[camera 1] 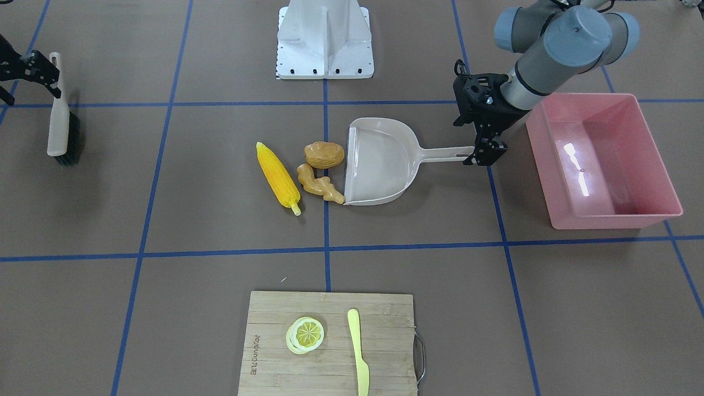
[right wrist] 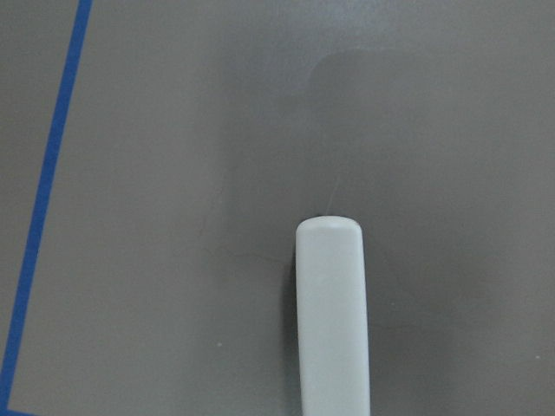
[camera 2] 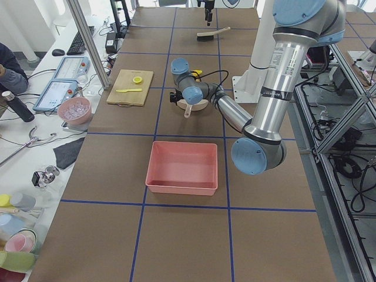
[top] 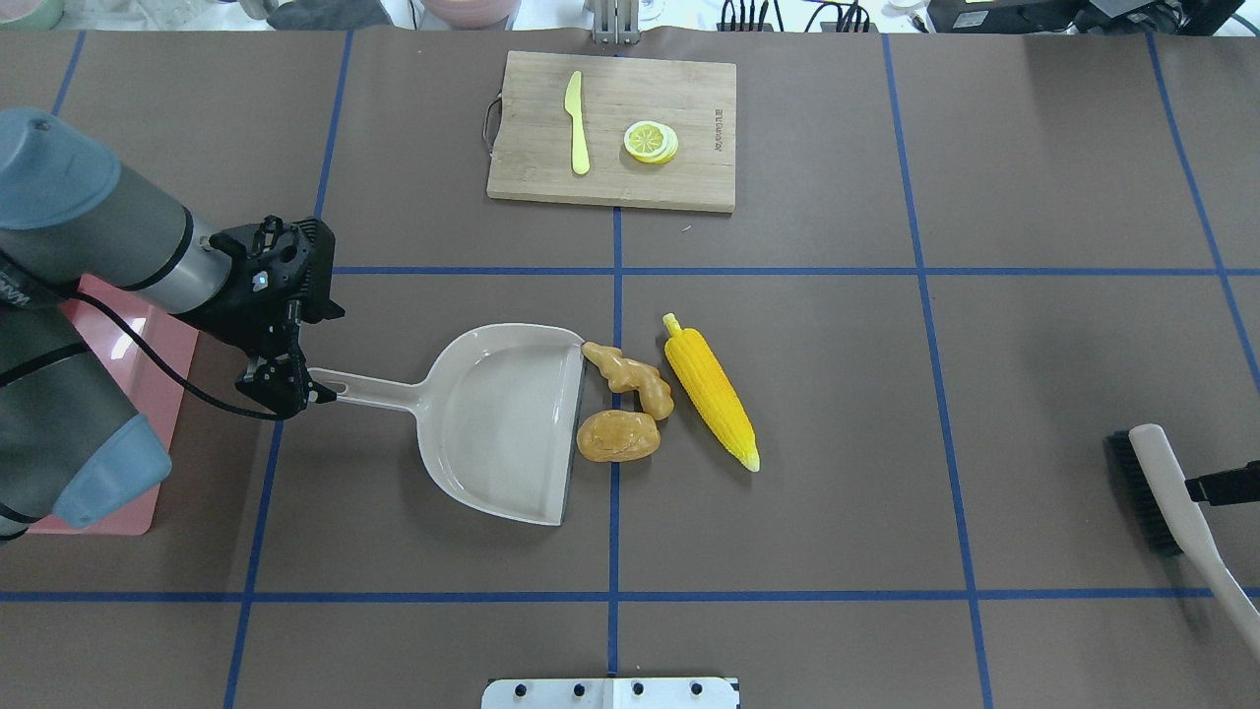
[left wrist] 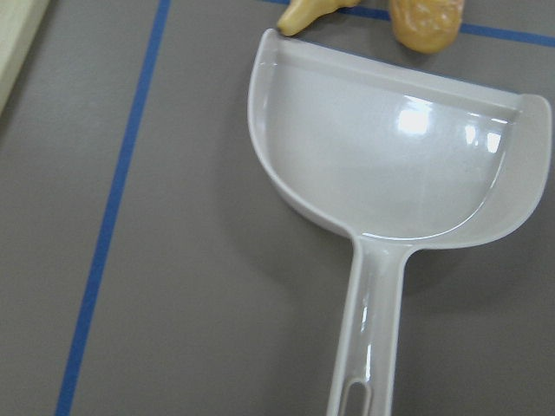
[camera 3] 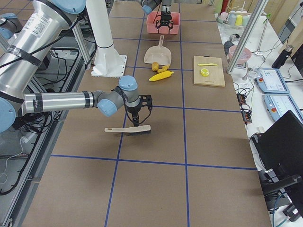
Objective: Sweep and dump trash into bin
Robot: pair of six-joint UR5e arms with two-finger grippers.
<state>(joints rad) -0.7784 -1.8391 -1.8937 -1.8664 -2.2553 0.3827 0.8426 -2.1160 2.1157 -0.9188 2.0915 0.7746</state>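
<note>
**Trash pos.:** corn cob (top: 711, 399), potato (top: 617, 436) and ginger root (top: 628, 378) lie grouped on the table. They sit at the open lip of the dustpan (top: 502, 423), on its robot-R side.
- Potato and ginger root sit against or just beside the lip. The ginger root's far tip meets the lip's corner.
- Corn cob is outermost, just beside the ginger root. Its long axis runs approx. parallel to the lip, slightly oblique, pointed tip toward the robot.
- None is inside the pan yet.

**Appearance:** corn cob bright yellow w/ ribbed kernels; potato brown, oval, glossy; ginger root tan, knobbly.

**Tools:**
- L gripper (top: 285, 389) is open above the end of the dustpan handle. The pan lies flat, mouth facing robot-R.
- R gripper (camera 1: 38, 71) is open above the handle of the brush (top: 1171, 502), which lies on the table. It is well apart from the trash, on the robot-R side.

**Key relation:** trash lies between brush and pan mouth. Est. next move: R arm grips the brush, sets it beyond the corn cob, then strokes toward robot-L, square to the lip.

**Bin** (camera 1: 616, 220): pink, nothing seen inside, robot-L of the L gripper, near the handle end.
</note>
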